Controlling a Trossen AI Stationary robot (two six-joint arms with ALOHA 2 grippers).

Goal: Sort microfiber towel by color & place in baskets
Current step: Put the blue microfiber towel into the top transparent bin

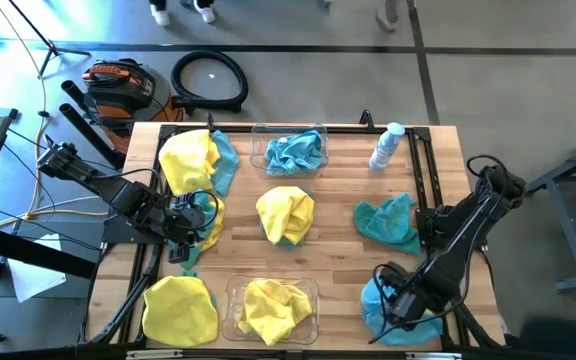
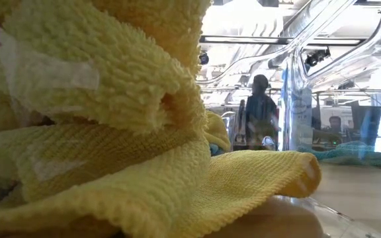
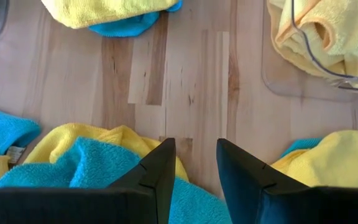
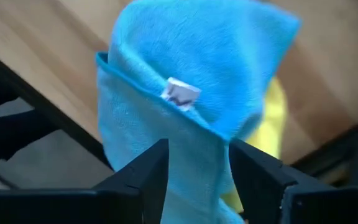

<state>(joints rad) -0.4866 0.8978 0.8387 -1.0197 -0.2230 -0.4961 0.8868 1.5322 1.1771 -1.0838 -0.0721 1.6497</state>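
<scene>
A clear basket (image 1: 288, 150) at the far middle holds a teal towel (image 1: 296, 152). A second basket (image 1: 271, 310) at the near middle holds a yellow towel (image 1: 273, 308), which fills the low view (image 2: 111, 132). Loose towels lie on the wood: a yellow and teal pile (image 1: 196, 165) far left, a yellow towel (image 1: 286, 215) in the centre, a teal towel (image 1: 388, 222) right, and a yellow towel (image 1: 180, 312) near left. My right gripper (image 1: 400, 300) (image 4: 197, 171) stands open, pointing down over a teal towel (image 4: 185, 124) at the near right corner. My left gripper (image 1: 186, 228) (image 3: 196, 168) is open above the left pile. My right gripper comes at the teal towel from above, and a raised fold of it (image 4: 194, 155) shows between the open fingers. I cannot tell whether the fingers touch the cloth.
A small white-and-clear bottle (image 1: 386, 147) stands at the far right. Black frame rails (image 1: 423, 170) run along the table's edges. Bare wood (image 1: 338, 260) lies between the centre towel and the near basket. A person (image 2: 260, 112) stands in the room beyond.
</scene>
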